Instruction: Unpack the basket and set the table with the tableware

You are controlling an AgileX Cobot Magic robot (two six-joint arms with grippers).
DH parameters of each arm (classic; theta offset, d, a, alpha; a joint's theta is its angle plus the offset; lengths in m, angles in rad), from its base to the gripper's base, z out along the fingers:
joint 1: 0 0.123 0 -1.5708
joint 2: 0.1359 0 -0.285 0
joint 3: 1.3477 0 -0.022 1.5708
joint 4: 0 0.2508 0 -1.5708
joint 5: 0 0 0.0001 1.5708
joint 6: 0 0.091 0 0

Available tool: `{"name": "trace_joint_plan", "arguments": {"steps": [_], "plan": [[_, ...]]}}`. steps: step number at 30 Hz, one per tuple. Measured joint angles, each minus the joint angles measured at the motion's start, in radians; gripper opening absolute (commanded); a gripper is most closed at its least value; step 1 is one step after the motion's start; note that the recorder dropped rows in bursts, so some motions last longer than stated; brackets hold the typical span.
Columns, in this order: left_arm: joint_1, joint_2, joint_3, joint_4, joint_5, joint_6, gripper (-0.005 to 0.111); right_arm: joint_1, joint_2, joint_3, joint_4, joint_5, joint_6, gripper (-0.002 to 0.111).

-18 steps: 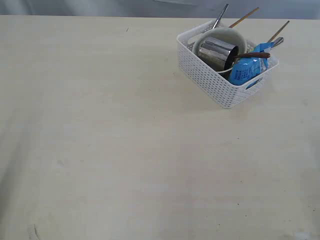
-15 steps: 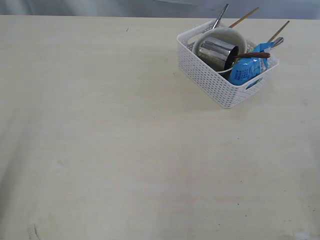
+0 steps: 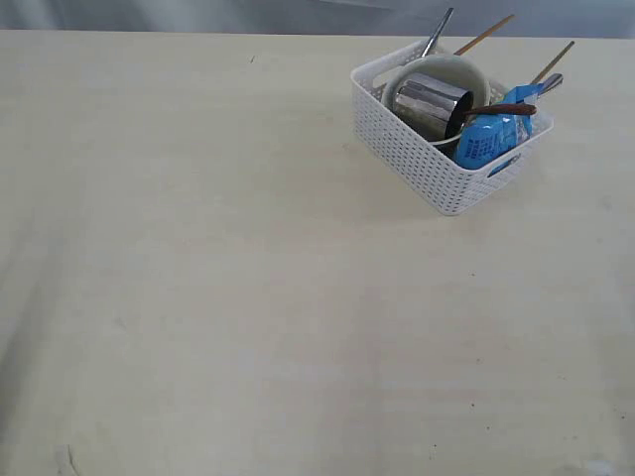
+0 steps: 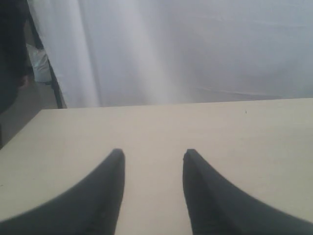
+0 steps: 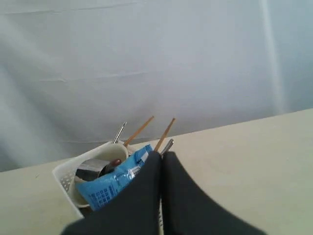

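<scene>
The white basket (image 3: 437, 169) stands on the table (image 3: 248, 297) at the far right. Inside it a shiny steel cup (image 3: 429, 101) lies in a cream bowl (image 3: 466, 69), with a red-brown spoon (image 3: 506, 110) beside it. Two chopsticks (image 3: 486, 34) and steel handles (image 3: 438, 30) stick out over the rim. Neither gripper shows in the exterior view. My left gripper (image 4: 153, 154) is open over bare table (image 4: 244, 132), nothing between its fingers. My right gripper (image 5: 161, 155) is shut and empty, a short way from the basket (image 5: 63, 176) and its chopsticks (image 5: 139, 131).
A blue snack bag (image 3: 488, 139) leans against the basket's near right corner, and the blue snack bag (image 5: 112, 183) also shows just past the right fingers. A pale curtain (image 4: 195, 49) hangs behind the table's far edge.
</scene>
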Motion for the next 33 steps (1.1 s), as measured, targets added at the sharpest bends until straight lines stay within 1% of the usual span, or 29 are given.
{"name": "trace_joint_plan", "arguments": {"steps": [10,12,13,15,18,20,24,28,31,33], "plan": [[0.0,0.0,0.0,0.0,0.0,0.0,0.038,0.0,0.0,0.0,0.0,-0.12,0.0,0.0],[0.0,0.0,0.0,0.0,0.0,0.0,0.038,0.0,0.0,0.0,0.0,-0.133,0.0,0.003],[0.0,0.0,0.0,0.0,0.0,0.0,0.038,0.0,0.0,0.0,0.0,-0.138,0.0,0.006],[0.0,0.0,0.0,0.0,0.0,0.0,0.038,0.0,0.0,0.0,0.0,-0.151,0.015,0.021],[0.0,0.0,0.0,0.0,0.0,0.0,0.038,0.0,0.0,0.0,0.0,-0.163,0.033,0.05],[0.0,0.0,0.0,0.0,0.0,0.0,0.038,0.0,0.0,0.0,0.0,-0.171,0.037,0.06],[0.0,0.0,0.0,0.0,0.0,0.0,0.038,0.0,0.0,0.0,0.008,-0.217,0.043,0.061],[0.0,0.0,0.0,0.0,0.0,0.0,0.038,0.0,0.018,-0.002,0.076,-0.237,0.05,0.061],[0.0,0.0,0.0,0.0,0.0,0.0,0.038,0.0,0.094,-0.047,0.09,-0.237,0.05,0.061],[0.0,0.0,0.0,0.0,0.0,0.0,0.038,0.0,0.185,-0.107,0.084,-0.237,0.045,0.06]]}}
